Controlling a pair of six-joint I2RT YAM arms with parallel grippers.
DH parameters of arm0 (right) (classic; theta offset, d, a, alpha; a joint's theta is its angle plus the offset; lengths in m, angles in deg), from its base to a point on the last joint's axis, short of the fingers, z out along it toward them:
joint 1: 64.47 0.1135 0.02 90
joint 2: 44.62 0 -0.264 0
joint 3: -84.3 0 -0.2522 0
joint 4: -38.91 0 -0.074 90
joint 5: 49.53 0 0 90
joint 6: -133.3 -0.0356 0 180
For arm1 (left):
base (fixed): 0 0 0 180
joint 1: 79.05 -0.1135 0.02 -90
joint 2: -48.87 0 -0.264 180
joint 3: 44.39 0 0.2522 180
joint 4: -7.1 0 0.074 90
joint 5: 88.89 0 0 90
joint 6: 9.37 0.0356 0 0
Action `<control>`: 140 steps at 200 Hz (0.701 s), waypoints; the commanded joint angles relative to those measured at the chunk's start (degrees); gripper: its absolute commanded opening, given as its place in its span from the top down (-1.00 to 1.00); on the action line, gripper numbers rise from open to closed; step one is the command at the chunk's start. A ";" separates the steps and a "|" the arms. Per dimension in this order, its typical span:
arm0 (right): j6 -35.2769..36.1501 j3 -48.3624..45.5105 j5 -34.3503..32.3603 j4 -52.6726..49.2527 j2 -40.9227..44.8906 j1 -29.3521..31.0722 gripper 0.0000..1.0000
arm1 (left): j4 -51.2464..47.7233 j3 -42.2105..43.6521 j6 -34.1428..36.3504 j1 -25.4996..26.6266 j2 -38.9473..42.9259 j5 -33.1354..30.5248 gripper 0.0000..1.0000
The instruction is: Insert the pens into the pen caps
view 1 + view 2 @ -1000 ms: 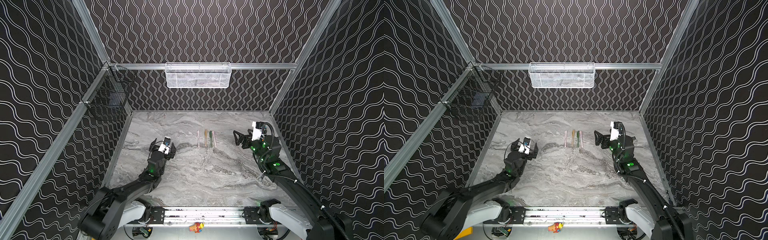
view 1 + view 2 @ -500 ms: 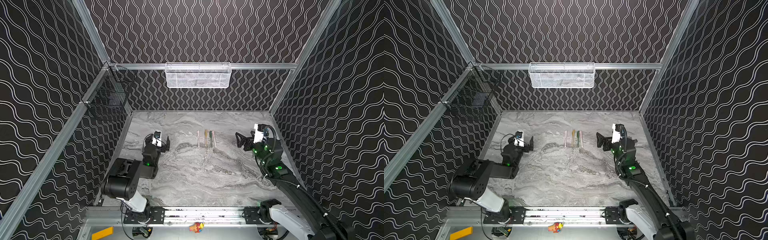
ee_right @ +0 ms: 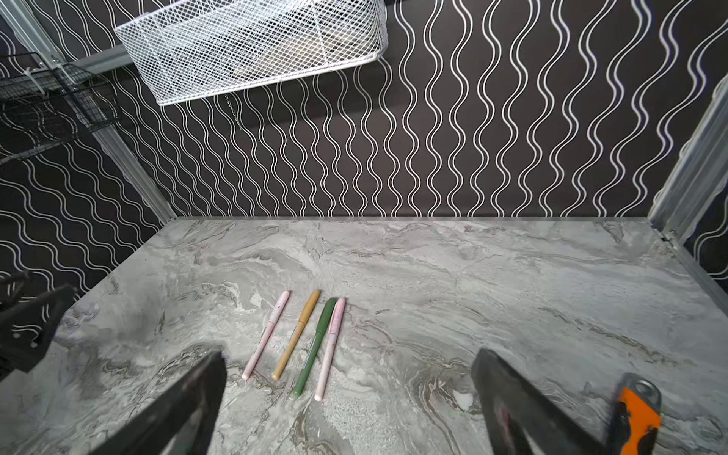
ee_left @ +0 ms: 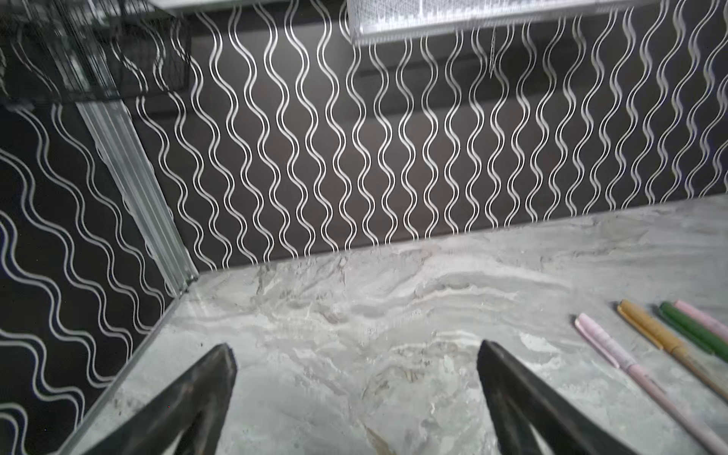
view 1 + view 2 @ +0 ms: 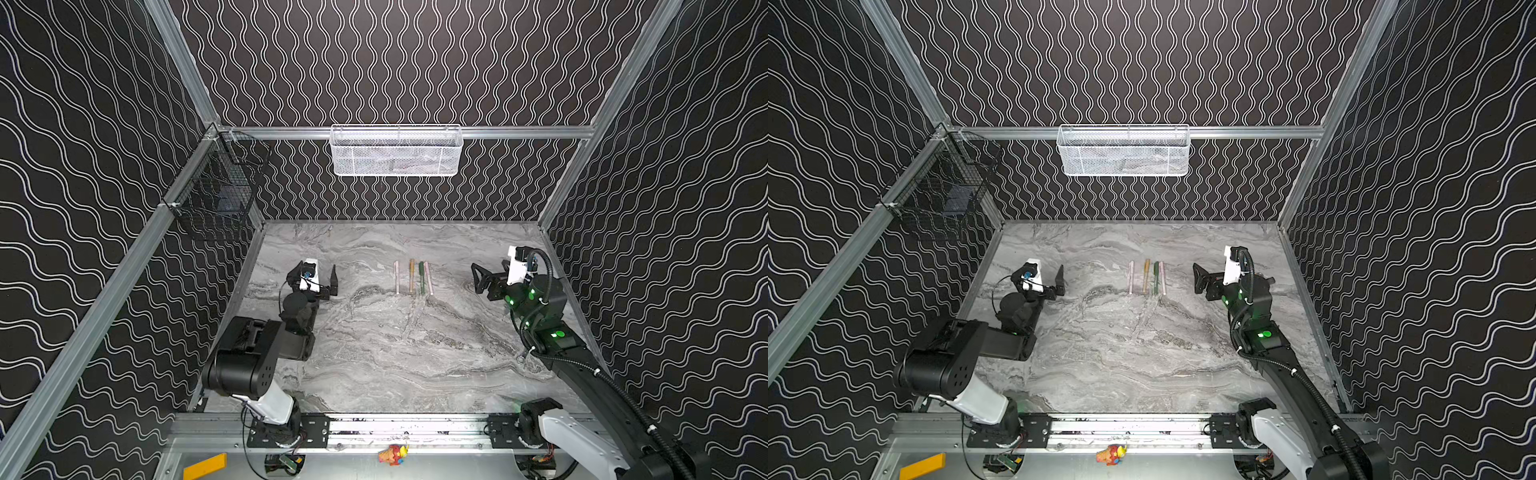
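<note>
Four pens lie side by side on the marble table (image 5: 374,353), just back of its middle: pale pink (image 5: 397,277), gold (image 5: 412,276), dark green (image 5: 421,277) and pale pink (image 5: 428,277). Both top views show the row (image 5: 1146,276). Each wears a matching pen cap on its far end, such as the gold cap (image 3: 311,305). My left gripper (image 5: 316,277) (image 4: 356,346) is open over bare table, left of the pens (image 4: 630,362). My right gripper (image 5: 492,274) (image 3: 350,354) is open, right of the pens (image 3: 317,346). Neither holds anything.
A white mesh basket (image 5: 396,151) hangs on the back rail and a black wire basket (image 5: 220,195) on the left wall. An orange-and-grey tool (image 3: 638,409) shows beside my right finger. The left arm (image 5: 257,353) is folded near the front left.
The left gripper has moved toward the back. The right gripper has drifted slightly right. The pens have not moved.
</note>
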 commanded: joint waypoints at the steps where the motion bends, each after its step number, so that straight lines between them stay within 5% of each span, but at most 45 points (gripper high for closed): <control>1: -0.55 -0.18 1.37 1.88 -0.17 -0.03 -1.00 | -4.31 -1.67 -0.84 -0.29 -0.04 2.07 -0.98; 34: 1.77 -0.46 0.23 0.67 0.43 -0.05 -1.00 | -3.07 1.79 -3.70 -2.04 6.10 1.47 -0.97; 74: 1.93 -2.22 1.10 2.84 -0.65 -0.05 -0.99 | -40.52 -6.77 1.88 -0.98 21.19 -0.42 -0.98; 99: 2.19 -2.26 0.77 3.27 -1.41 -0.05 -1.00 | -34.68 -3.25 1.96 -1.32 16.24 -2.20 -0.98; 122: 2.86 -1.74 0.64 2.76 -1.72 -0.05 -1.00 | -12.30 1.52 2.49 -1.79 2.95 -3.02 -0.98; 140: 3.69 -1.76 -0.26 2.14 -1.67 -0.05 -1.00 | -18.64 0.54 0.67 -1.90 5.08 -4.80 -0.99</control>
